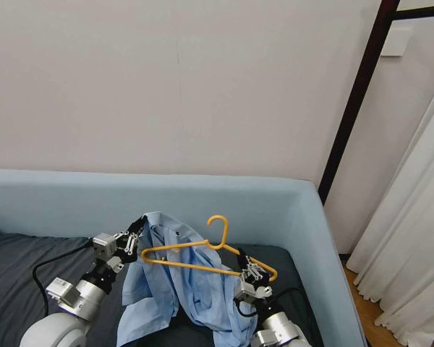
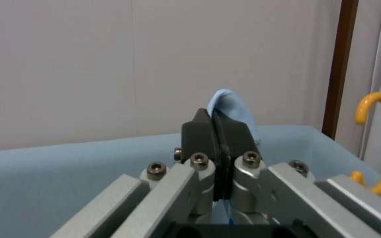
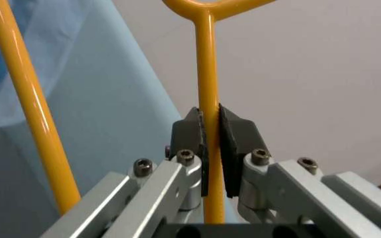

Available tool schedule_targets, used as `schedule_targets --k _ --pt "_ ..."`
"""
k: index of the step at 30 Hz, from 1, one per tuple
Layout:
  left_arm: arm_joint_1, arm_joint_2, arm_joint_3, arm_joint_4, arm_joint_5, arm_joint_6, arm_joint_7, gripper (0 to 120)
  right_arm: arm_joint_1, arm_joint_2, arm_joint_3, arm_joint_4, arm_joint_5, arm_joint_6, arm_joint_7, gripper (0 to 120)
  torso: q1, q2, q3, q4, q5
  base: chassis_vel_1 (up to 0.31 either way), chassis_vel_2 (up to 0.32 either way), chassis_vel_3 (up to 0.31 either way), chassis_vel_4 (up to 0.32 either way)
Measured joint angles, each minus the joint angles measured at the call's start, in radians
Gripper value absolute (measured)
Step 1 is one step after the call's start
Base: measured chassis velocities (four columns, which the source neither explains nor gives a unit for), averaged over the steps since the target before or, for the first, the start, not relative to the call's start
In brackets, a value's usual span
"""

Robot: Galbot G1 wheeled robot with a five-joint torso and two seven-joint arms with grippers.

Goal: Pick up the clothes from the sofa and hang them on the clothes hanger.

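Head view: a blue shirt (image 1: 175, 289) hangs behind a yellow hanger (image 1: 195, 266) held up over the sofa (image 1: 202, 194).
Left gripper (image 1: 132, 242): raised above the dark seat (image 1: 22, 253) at the shirt's left shoulder. Its fingers are pinched tight on a fold of the shirt, and in the left wrist view the cloth sticks up just past the tips.
Right gripper (image 1: 254, 273): at the hanger's right end, clamped on the yellow rod. In the right wrist view the rod runs straight up between the pads.
Hanger: tilted, with the left end higher than the right and the hook pointing up, clear of the seat.
Shirt: hanging behind the hanger's left arm and middle, with loose cloth falling toward the seat between the two arms.
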Motion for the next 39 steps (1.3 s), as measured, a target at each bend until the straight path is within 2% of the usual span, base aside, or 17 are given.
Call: schedule_targets --k 12,18,26,30,33,39 --pt "0.019 -0.009 0.043 -0.009 0.037 0.001 0.002 0 0.014 0.010 0.029 0.022 0.050 -0.031 0.000 5 0.000 0.000 0.000 0.0000 0.0001 0.000 0.000 0.000 0.000" --pt "0.022 -0.037 0.100 -0.005 0.077 -0.002 0.004 0 0.058 0.035 -0.001 0.012 0.083 -0.073 0.001 5 0.000 0.000 0.000 0.0001 0.0000 0.000 0.000 0.000 0.000" --pt "0.012 -0.039 0.139 0.030 0.104 -0.004 0.009 0 0.107 0.046 -0.023 -0.015 0.128 -0.097 0.000 5 0.000 0.000 0.000 -0.0001 0.0000 0.000 0.000 0.000 0.000" --pt "0.004 -0.031 0.133 0.051 0.106 -0.009 0.012 0 0.123 0.039 -0.012 -0.023 0.134 -0.094 -0.002 5 0.000 0.000 0.000 0.0000 0.0000 0.000 0.000 0.000 0.000" --pt "-0.009 -0.015 0.106 0.060 0.091 -0.012 0.012 0 0.146 0.034 0.035 -0.033 0.145 -0.078 -0.010 5 0.000 0.000 0.000 0.0000 -0.0001 0.000 0.000 0.000 0.000" --pt "-0.018 0.002 0.069 0.026 0.063 -0.012 0.008 0 0.137 0.015 0.047 -0.041 0.121 -0.065 -0.025 5 0.000 0.000 0.000 0.0002 -0.0001 0.000 0.000 0.000 0.000"
